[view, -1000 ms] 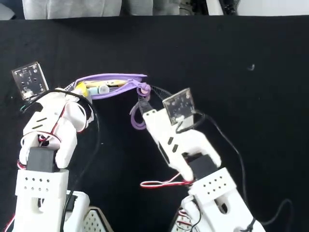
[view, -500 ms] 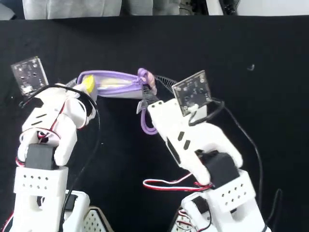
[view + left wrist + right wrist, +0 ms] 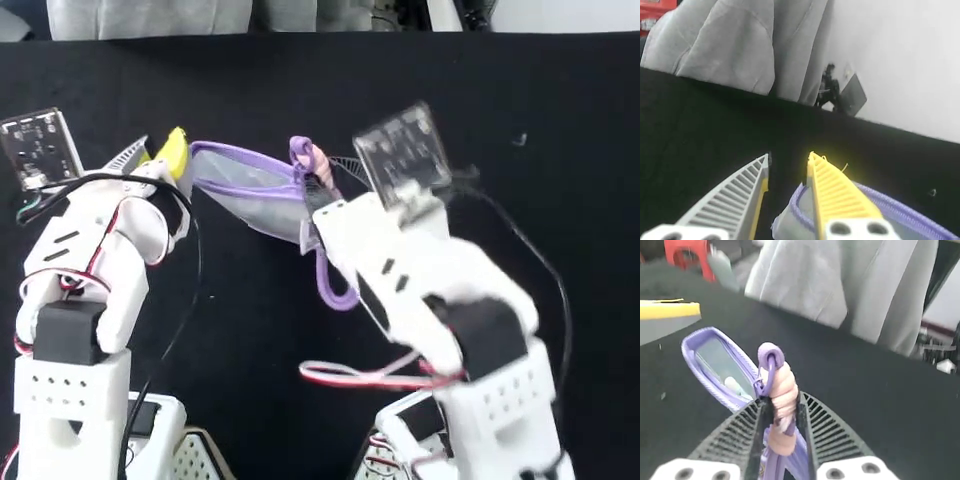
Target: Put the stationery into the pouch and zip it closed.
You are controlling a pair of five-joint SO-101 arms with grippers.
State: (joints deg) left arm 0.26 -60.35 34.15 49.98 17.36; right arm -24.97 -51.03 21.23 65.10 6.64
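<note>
The purple pouch (image 3: 255,195) hangs tilted above the black table between the two arms. My right gripper (image 3: 312,190) (image 3: 780,405) is shut on the pink charm (image 3: 782,390) at the purple zipper ring. Through the pouch's (image 3: 715,360) side a pale blue piece of stationery (image 3: 732,385) shows. A purple strap loop (image 3: 335,285) dangles below the right gripper. My left gripper (image 3: 155,155) (image 3: 788,159) is at the pouch's other end, open. The pouch's (image 3: 900,210) corner lies outside the gap between its grey finger and yellow finger (image 3: 835,195), against the yellow one.
The black table (image 3: 500,120) stretches free to the right and toward the far edge. Grey cloth hangs behind the far edge. Red and white wires (image 3: 350,375) loop near the right arm's base.
The right gripper rose and shifted right with the charm, lifting the pouch higher and tilting it. The left gripper rose and its fingers spread.
</note>
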